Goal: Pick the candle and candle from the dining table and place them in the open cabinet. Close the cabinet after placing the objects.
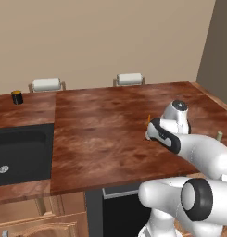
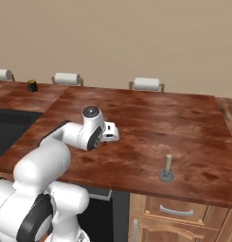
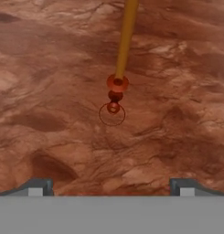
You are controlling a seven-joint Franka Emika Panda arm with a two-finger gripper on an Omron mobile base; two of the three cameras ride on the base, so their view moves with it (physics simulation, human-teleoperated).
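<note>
Orange taper (image 3: 125,41) w/ dark red holder (image 3: 114,98); beige stub (image 2: 168,163), grey base; table (image 1: 105,139) glossy red-brown wood grain

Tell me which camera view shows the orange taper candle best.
The hand view: the orange taper candle stands close on its dark red holder, its top out of view, ahead of the open gripper. The left base view gives an orange sliver behind the arm; in the right base view I cannot make it out.
</note>
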